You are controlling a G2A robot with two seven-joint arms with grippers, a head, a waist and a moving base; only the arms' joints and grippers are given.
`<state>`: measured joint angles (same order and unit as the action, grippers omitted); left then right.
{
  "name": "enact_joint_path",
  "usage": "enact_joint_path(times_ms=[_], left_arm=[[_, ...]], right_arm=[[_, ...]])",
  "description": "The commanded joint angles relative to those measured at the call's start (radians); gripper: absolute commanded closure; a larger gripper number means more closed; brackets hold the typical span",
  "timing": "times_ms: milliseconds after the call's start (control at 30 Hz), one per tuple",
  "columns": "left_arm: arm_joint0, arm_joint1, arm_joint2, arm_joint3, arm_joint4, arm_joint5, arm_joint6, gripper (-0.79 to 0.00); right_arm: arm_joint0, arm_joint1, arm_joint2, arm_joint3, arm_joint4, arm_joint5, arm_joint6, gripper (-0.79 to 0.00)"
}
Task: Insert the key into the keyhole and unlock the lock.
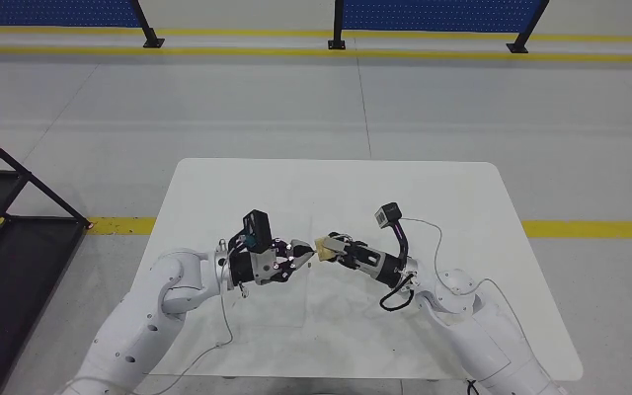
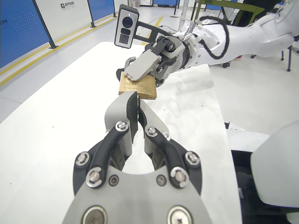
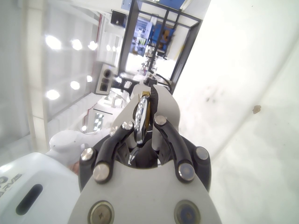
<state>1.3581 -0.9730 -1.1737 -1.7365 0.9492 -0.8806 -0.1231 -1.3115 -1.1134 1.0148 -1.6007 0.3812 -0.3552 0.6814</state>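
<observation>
The brass padlock (image 2: 137, 87) hangs above the white table, and my right gripper (image 2: 138, 76) is shut on its upper part. In the right wrist view, its chrome shackle (image 3: 139, 115) and a strip of brass body (image 3: 146, 93) sit between the right gripper's (image 3: 148, 92) fingers. My left gripper (image 2: 136, 96) faces the padlock's lower edge and is shut on the key (image 2: 138, 97). Only a thin metal sliver of the key shows at the pads, meeting the lock's bottom face. From above, the left gripper (image 1: 299, 259) and right gripper (image 1: 332, 250) meet at the padlock (image 1: 322, 247).
The white table (image 1: 444, 197) lies bare around both arms, its near edge just below them. A thin cable (image 1: 427, 229) loops from the right wrist camera over the table. A black frame (image 1: 30, 197) stands on the floor left of the table.
</observation>
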Motion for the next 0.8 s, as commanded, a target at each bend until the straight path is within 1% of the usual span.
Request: enact_joint_path(times_ms=[0, 233, 333, 767], left_arm=[[0.006, 0.000, -0.004, -0.004, 0.029, 0.002, 0.028, 0.000], [0.016, -0.002, -0.007, -0.002, 0.087, 0.006, 0.085, 0.000], [0.015, -0.004, -0.005, -0.001, 0.102, 0.015, 0.092, 0.000], [0.004, -0.006, 0.005, 0.011, 0.131, -0.011, 0.108, 0.000]], right_arm=[[0.000, 0.000, 0.000, 0.000, 0.000, 0.000, 0.000, 0.000], [0.000, 0.000, 0.000, 0.000, 0.000, 0.000, 0.000, 0.000], [0.000, 0.000, 0.000, 0.000, 0.000, 0.000, 0.000, 0.000], [0.000, 0.000, 0.000, 0.000, 0.000, 0.000, 0.000, 0.000]])
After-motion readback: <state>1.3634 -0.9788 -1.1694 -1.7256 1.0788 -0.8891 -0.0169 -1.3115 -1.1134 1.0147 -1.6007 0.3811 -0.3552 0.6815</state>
